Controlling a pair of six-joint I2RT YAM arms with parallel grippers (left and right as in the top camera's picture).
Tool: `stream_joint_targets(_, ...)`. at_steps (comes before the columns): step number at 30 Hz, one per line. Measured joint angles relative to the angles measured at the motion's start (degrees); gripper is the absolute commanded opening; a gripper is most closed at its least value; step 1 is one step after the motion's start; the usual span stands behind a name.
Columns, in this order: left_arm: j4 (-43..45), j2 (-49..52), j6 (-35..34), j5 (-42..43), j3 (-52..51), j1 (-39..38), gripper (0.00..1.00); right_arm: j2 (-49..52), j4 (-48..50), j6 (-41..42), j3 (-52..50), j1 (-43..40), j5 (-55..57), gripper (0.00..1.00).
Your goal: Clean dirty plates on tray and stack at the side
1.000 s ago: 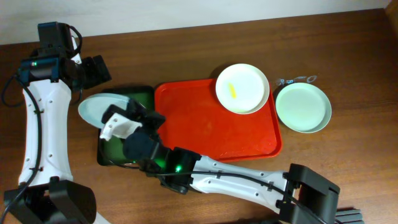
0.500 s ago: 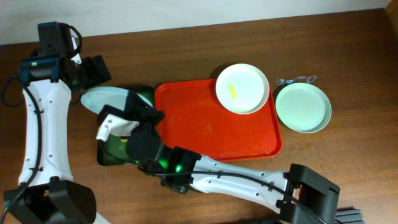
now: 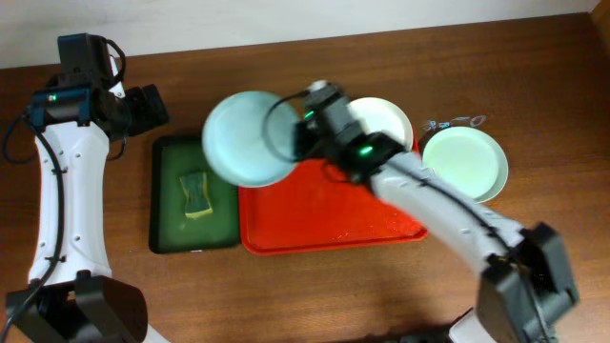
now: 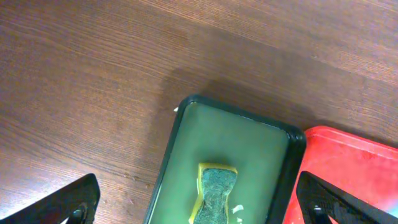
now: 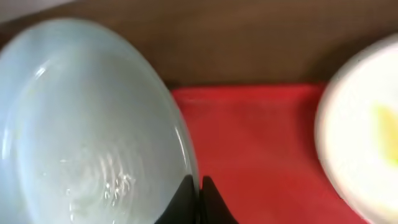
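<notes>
Overhead: right fingers (image 5: 214,208) clamped on the rim of the blue plate (image 3: 250,138), held above the tray's (image 3: 334,205) left end. White plate (image 3: 374,133) sits on its far right corner, green plate (image 3: 464,164) on the table (image 3: 534,86) just beside. Left fingers (image 4: 68,204) wide apart.

Table (image 3: 534,57) is brown wood, grain running long, low sheen. Red tray (image 3: 324,205): smooth plastic, glossy, catching the light. Blue plate (image 5: 81,124) is shiny, with wet-looking ripples across its face. Cream plate (image 3: 393,116) is smooth and glossy; green plate (image 3: 467,162) is smooth with a softer shine. Dark green tray (image 4: 249,149): smooth plastic. Sponge (image 4: 216,193): rough green scouring top over yellow foam. Left arm (image 3: 62,191): smooth white shell, matt black joints.
</notes>
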Motion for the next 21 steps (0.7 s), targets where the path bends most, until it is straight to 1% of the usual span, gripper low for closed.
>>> stream_joint_targets(2, -0.02, 0.00, 0.00, 0.02, 0.00, 0.00, 0.99, -1.84, -7.02, 1.22, 0.09, -8.55, -3.52, 0.04)
stream_joint_targets(3, 0.00, 0.00, 0.00, 0.00, 0.00, 0.00, 0.99, -2.08, -12.17, 1.68, 0.07, -13.86, -4.57, 0.04)
stream_joint_targets(5, 0.02, 0.00, 0.00, -0.02, 0.00, 0.00, 0.99, -2.08, -17.07, 2.14, -0.02, -21.27, -5.66, 0.04)
stream_joint_targets(6, 0.09, 0.00, 0.00, -0.02, 0.00, 0.00, 0.99, -2.08, -20.55, 2.23, -0.02, -26.47, -5.88, 0.04)
stream_joint_targets(9, 0.00, 0.00, 0.00, 0.00, 0.00, 0.00, 0.99, -2.08, -26.75, 1.33, -0.04, -38.01, -6.49, 0.04)
stream_joint_targets(13, 0.02, 0.00, 0.00, -0.02, 0.00, 0.00, 0.99, -2.08, -33.38, -2.08, -0.04, -50.49, -4.81, 0.04)
stream_joint_targets(15, 0.02, 0.00, 0.00, -0.02, 0.00, 0.00, 0.99, -2.08, -36.48, -3.37, -0.07, -54.84, -0.92, 0.04)
stream_joint_targets(16, 0.04, 0.00, 0.00, -0.02, 0.00, 0.00, 0.99, -2.08, -36.74, -3.82, -0.11, -55.69, 0.92, 0.04)
stream_joint_targets(21, 0.04, 0.00, 0.00, -0.02, 0.00, 0.00, 0.99, -2.14, -33.77, -4.42, -4.13, -56.06, 5.53, 0.04)
